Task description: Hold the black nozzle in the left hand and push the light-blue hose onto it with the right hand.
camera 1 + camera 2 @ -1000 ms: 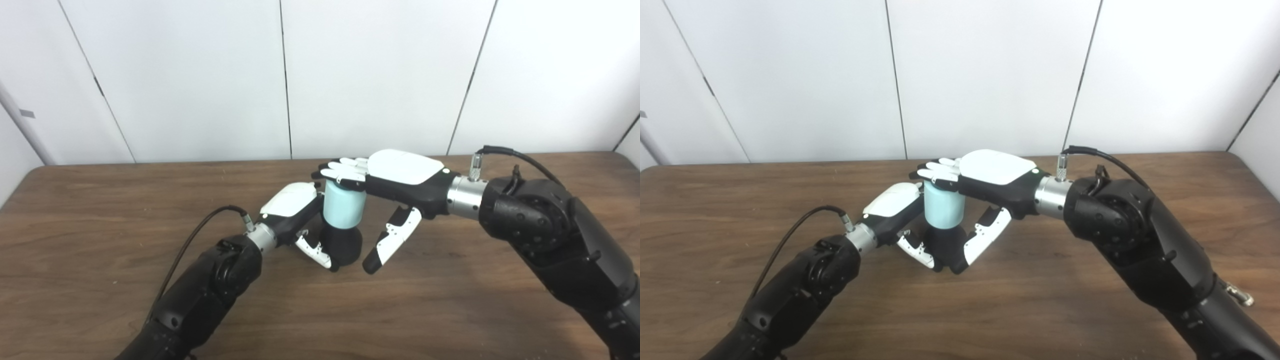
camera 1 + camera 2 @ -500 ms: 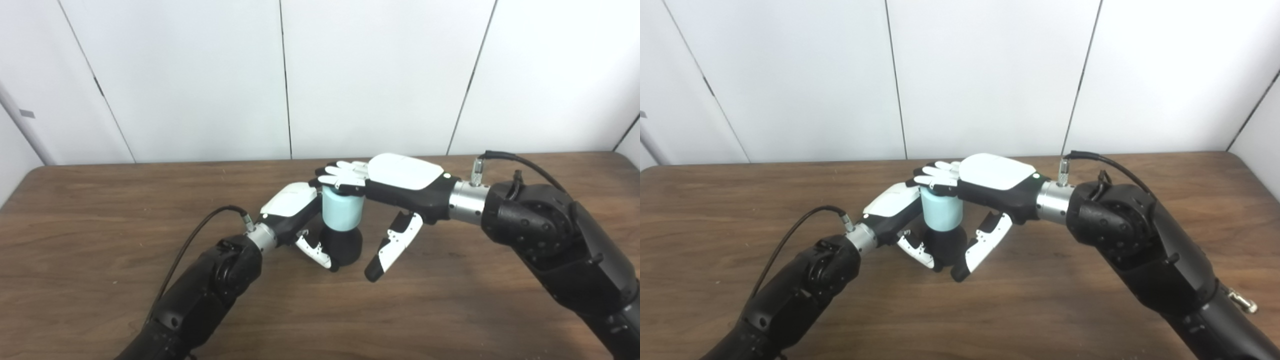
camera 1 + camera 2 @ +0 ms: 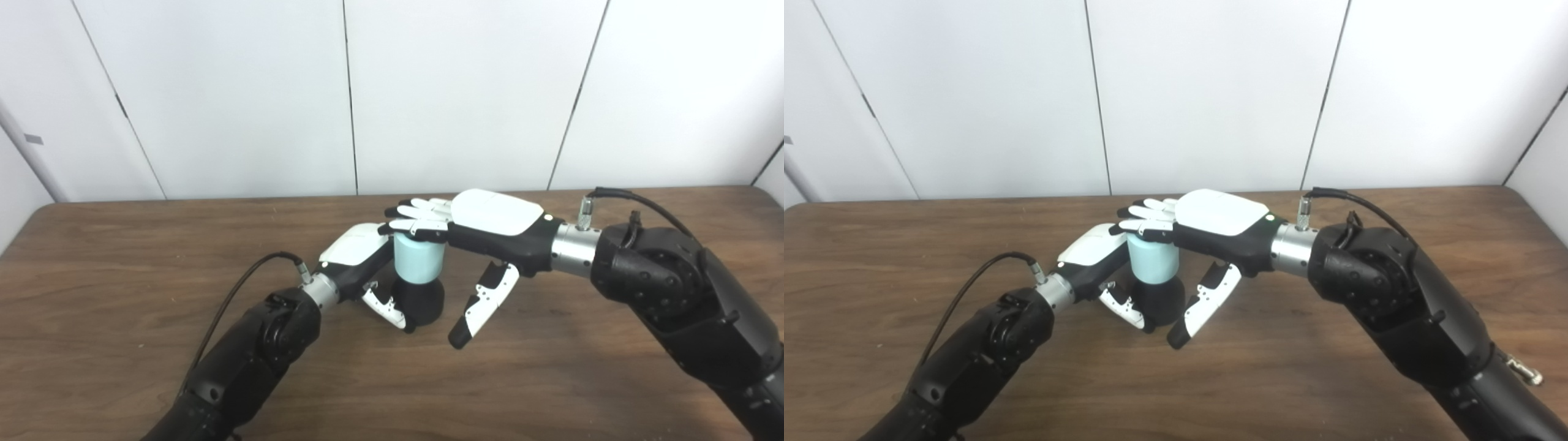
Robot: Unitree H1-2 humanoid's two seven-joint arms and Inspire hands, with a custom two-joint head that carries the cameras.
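Hose (image 3: 417, 263) upright on nozzle (image 3: 422, 303); left hand (image 3: 361, 260) clamps nozzle; right hand (image 3: 484, 226) spread flat on top; press straight down.

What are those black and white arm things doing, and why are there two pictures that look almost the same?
They are a robot's two arms, each ending in a hand with fingers and a thumb. The two pictures come from two cameras side by side on its head, like two eyes, so they show one scene.

The brown wooden table holds a black nozzle standing upright. The left hand is wrapped around it. A light-blue hose piece sits on top of the nozzle. The right hand lies flat with its fingers on top of the hose, thumb hanging free beside it.
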